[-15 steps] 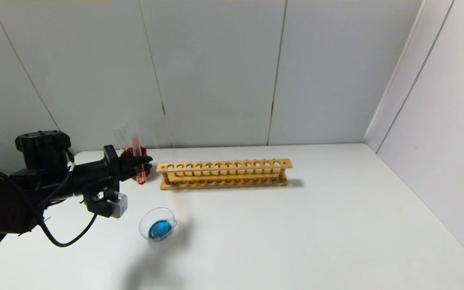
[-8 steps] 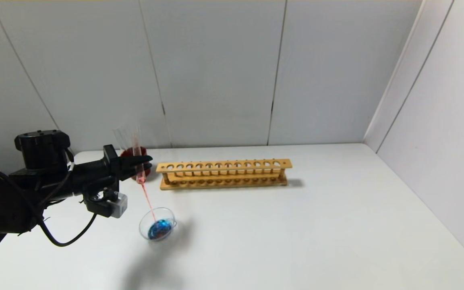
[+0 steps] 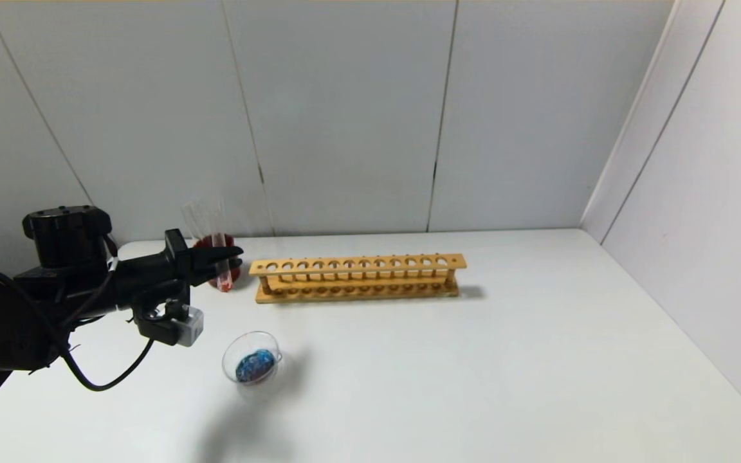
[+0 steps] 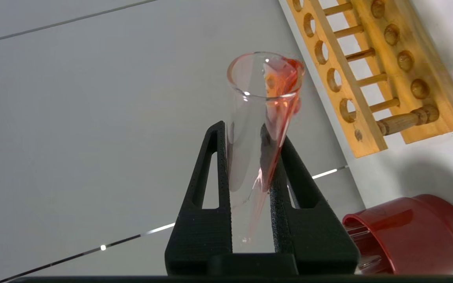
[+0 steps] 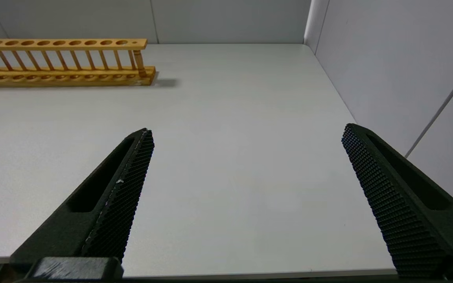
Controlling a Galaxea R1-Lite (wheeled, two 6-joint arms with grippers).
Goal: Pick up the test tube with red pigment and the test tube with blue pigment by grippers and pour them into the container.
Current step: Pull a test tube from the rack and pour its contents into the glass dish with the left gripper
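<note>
My left gripper (image 3: 229, 258) is shut on the test tube with red pigment (image 3: 220, 263) and holds it mouth down above and behind the container (image 3: 228, 360). The tube is almost empty, with only red film and drops at its mouth, as the left wrist view shows (image 4: 264, 102) between the left gripper's (image 4: 250, 133) fingers. The container stands on the table and holds blue liquid mottled with dark red. No tube with blue liquid shows. My right gripper (image 5: 247, 129) is open and empty over the table's near right part, out of the head view.
A dark red cup (image 3: 206, 244) with clear tubes stands behind the left gripper, also seen in the left wrist view (image 4: 407, 232). A wooden tube rack (image 3: 357, 276) lies mid-table, empty. Walls close the back and right sides.
The red liquid ran out of the tube in a thin stream into the container. The stream has stopped, and the blue liquid has turned darker and mottled. The left arm barely moved.
</note>
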